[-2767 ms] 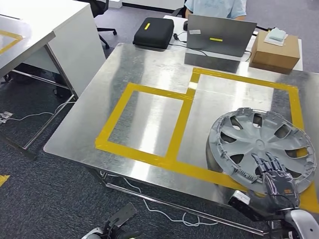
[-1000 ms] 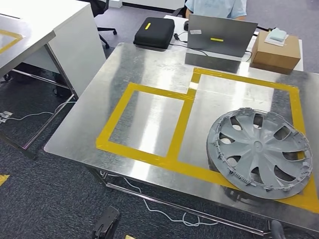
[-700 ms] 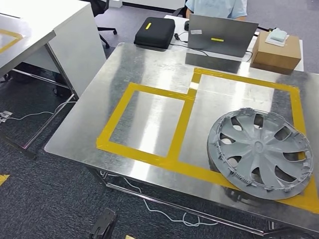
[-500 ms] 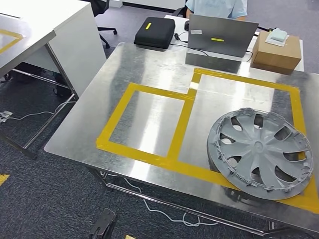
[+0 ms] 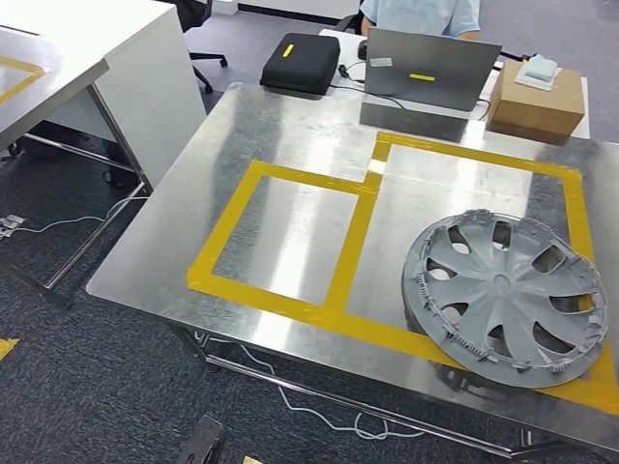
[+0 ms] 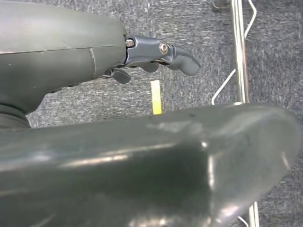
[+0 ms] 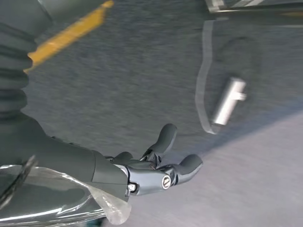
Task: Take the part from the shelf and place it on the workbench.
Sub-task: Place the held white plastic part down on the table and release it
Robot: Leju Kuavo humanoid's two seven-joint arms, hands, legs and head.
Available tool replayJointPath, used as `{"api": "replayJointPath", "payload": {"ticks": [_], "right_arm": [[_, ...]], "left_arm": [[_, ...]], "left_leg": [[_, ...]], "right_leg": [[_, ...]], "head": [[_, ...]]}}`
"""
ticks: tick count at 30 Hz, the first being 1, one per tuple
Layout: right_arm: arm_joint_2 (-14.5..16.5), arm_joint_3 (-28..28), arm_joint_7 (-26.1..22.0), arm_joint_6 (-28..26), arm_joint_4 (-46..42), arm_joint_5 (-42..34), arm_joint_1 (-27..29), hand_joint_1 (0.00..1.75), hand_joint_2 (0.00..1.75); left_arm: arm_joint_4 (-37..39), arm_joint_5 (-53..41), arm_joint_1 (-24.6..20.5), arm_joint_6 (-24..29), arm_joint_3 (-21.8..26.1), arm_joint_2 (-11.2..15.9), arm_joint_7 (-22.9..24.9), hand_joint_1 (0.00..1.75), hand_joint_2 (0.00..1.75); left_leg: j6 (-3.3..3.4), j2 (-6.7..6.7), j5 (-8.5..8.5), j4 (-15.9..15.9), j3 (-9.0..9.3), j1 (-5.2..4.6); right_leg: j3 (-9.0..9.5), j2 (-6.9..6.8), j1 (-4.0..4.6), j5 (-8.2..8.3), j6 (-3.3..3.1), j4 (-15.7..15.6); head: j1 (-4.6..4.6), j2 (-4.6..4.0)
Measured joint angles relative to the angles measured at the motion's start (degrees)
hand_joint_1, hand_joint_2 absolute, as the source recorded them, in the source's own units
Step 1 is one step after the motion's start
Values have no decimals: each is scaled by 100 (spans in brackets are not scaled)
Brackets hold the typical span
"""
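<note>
Hubcap (image 5: 505, 298) lies on the workbench (image 5: 292, 145) near laptop (image 5: 430, 66) and box (image 5: 535, 97); right hand (image 7: 150, 172) fingers spread, empty.

Dark grey carpet (image 5: 95, 387) is covering the floor, with white cables (image 5: 321, 411) trailing under the steel counter (image 5: 219, 193). A white desk (image 5: 138, 68) is standing off its left edge; a laptop (image 5: 430, 68), black case (image 5: 299, 63) and cardboard box (image 5: 537, 97) are sitting beyond its far edge.
</note>
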Motion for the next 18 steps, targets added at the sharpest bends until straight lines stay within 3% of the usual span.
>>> {"api": "replayJointPath", "payload": {"ticks": [7, 10, 13, 15, 18], "right_arm": [[66, -976, -653, -2, 2628, 113, -1055, 0, 0], [61, -993, -676, -2, 3124, -50, -1160, 0, 0], [48, -835, -549, -2, 3439, -270, -1183, 0, 0], [33, -660, -365, -3, 3505, -379, -1163, 0, 0], [16, -282, -70, -4, 3485, -456, -1075, 0, 0]], "left_arm": [[2, 31, 44, -16, 200, 2, -18, 0, 0], [2, 40, 56, -36, 266, 8, -48, 0, 0], [2, 39, 63, -44, 334, 9, -81, 0, 0], [2, 35, 64, -45, 369, 4, -97, 0, 0], [2, 25, 88, -41, 426, -1, -103, 0, 0]], "left_leg": [[16, -1, -1, 16, -1, -26], [50, -3, -5, 31, -6, -41], [130, 12, 88, -29, 6, -30], [195, 43, 180, -109, 0, 6], [227, 108, 215, -114, -59, 7]], "right_leg": [[6, -5, -27, 15, 25, -2], [11, -7, -41, 27, 49, -10], [13, -3, -45, 51, 117, -48], [-120, -11, -27, -177, 132, 216], [-549, -21, -17, -730, 135, 1284]], "head": [[-3, 0], [-1, 0], [-4, 0], [13, 0], [29, 0]]}}
